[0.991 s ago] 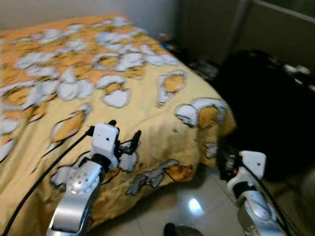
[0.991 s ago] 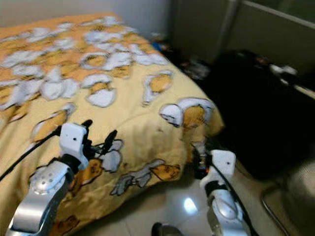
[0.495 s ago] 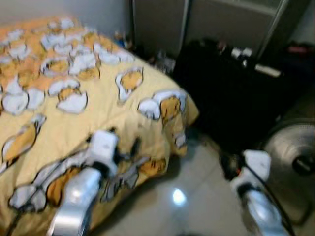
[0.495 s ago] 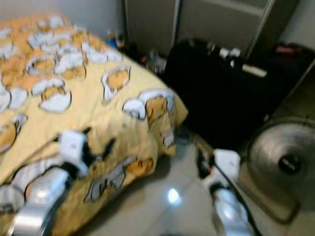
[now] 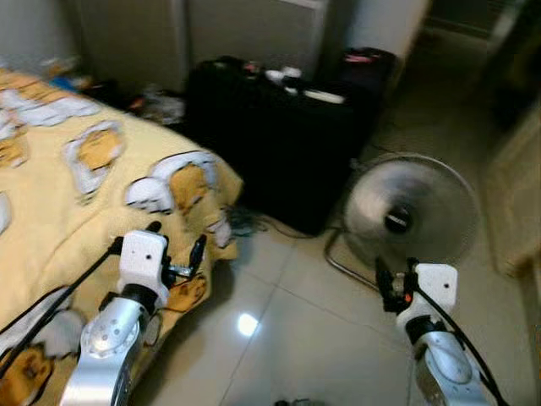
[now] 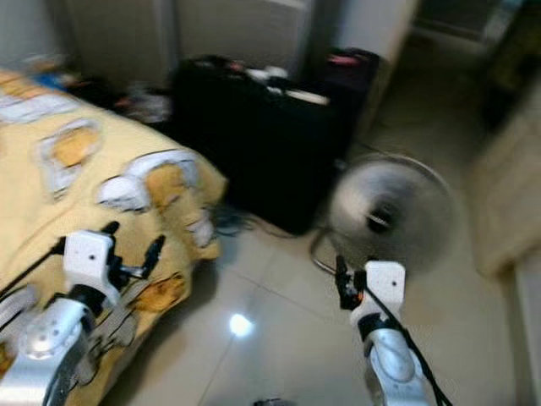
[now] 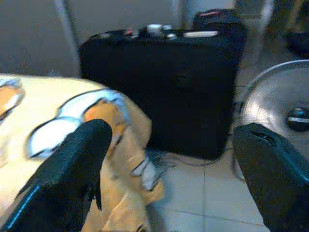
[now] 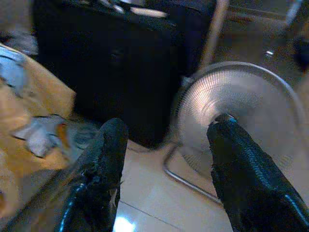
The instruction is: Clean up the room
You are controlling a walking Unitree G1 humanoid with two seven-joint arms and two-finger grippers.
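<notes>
Between the earlier frames and this one the head camera had swung right, so the bed [image 5: 51, 194] with its yellow cartoon-print cover slid to the left edge and a floor fan [image 5: 412, 211] came into sight on the pale tiled floor [image 5: 287, 330]. Both arms kept their raised pose. Left tool [image 5: 176, 254] hovered over the bed's corner, its black fingers [image 7: 72, 174] spread wide and holding nothing. Right tool [image 5: 392, 282] hung above the floor just before the fan, fingers [image 8: 104, 169] likewise spread and empty. Behind the fan stood a black suitcase [image 5: 270, 144] with small items on top. No brand or writing could be read on anything; the frames were blurred
</notes>
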